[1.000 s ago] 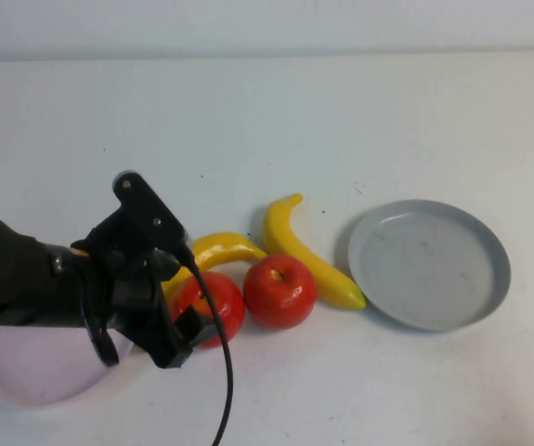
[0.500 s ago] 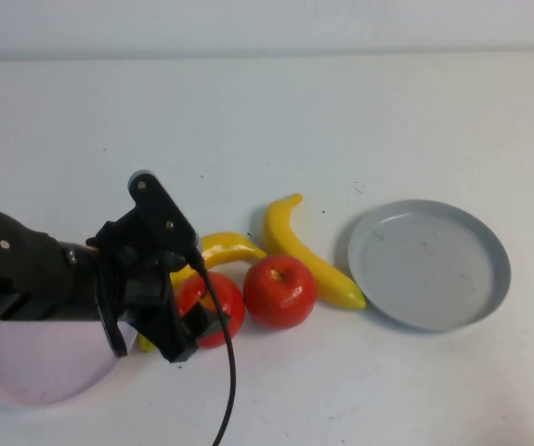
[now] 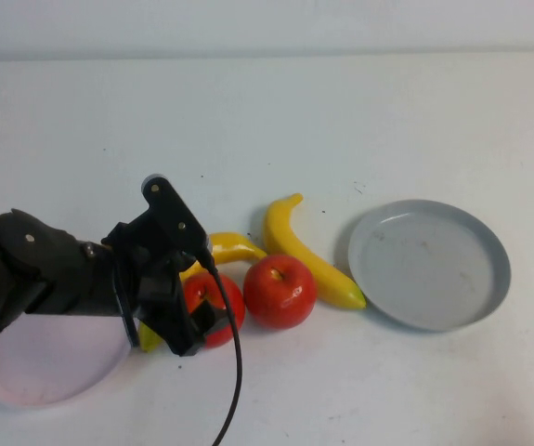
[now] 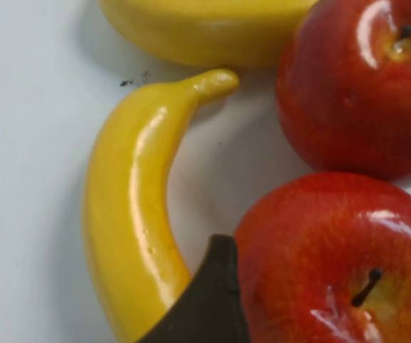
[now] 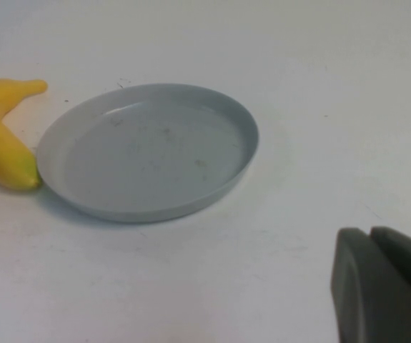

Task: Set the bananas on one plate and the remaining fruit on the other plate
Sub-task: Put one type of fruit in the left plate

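Two red apples lie side by side at the table's middle: the left one (image 3: 216,299) and the right one (image 3: 280,291). A short banana (image 3: 230,249) lies behind the left apple, and a longer banana (image 3: 304,253) lies between the apples and the grey plate (image 3: 431,265). The pink plate (image 3: 39,364) is at the front left, partly under my left arm. My left gripper (image 3: 200,321) is open over the left apple (image 4: 334,264), with one dark finger (image 4: 206,307) between that apple and the short banana (image 4: 130,214). My right gripper (image 5: 371,239) is shut and empty, near the grey plate (image 5: 148,153).
The left arm's black cable (image 3: 234,390) hangs down to the table's front edge. The right apple (image 4: 355,86) and the long banana (image 4: 205,28) sit close beyond the left gripper. The long banana's end (image 5: 1,146) touches the grey plate's side.
My left arm has moved to the right and lowered over the left apple. The fruit and the plates have not moved.
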Action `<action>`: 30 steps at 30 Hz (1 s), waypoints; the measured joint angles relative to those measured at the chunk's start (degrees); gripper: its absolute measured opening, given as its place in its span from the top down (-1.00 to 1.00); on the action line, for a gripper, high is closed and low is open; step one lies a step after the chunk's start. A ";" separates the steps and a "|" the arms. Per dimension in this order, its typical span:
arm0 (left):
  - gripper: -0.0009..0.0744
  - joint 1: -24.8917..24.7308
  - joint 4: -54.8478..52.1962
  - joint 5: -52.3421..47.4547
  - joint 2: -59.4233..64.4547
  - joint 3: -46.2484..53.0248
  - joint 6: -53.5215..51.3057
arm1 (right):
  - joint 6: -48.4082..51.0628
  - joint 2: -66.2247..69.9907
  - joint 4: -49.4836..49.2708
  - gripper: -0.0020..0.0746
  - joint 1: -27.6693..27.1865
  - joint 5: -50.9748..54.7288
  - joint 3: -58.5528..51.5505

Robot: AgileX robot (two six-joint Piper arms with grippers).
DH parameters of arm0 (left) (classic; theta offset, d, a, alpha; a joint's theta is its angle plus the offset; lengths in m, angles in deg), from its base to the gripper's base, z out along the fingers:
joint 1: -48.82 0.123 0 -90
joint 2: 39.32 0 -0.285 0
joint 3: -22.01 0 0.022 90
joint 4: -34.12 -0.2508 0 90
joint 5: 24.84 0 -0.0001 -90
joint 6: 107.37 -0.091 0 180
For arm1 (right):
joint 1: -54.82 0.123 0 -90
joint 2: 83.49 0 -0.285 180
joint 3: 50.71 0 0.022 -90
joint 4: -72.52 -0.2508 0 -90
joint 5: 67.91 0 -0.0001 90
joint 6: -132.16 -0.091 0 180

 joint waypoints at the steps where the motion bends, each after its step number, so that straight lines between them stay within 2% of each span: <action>1: -0.80 0.00 0.31 0.00 0.49 -0.23 0.00 | 0.00 0.00 0.00 0.99 0.00 0.00 0.00; 16: -0.79 0.00 2.63 0.60 3.24 -0.81 -2.33 | 0.00 0.00 0.00 0.99 0.00 0.00 0.00; 20: -0.56 0.00 2.63 0.60 3.34 -0.81 -2.33 | 0.00 0.00 0.00 0.99 0.00 0.00 0.00; 30: -0.55 -0.10 1.26 -3.68 -1.37 -0.79 0.11 | 0.00 0.00 0.00 0.99 0.00 0.00 0.00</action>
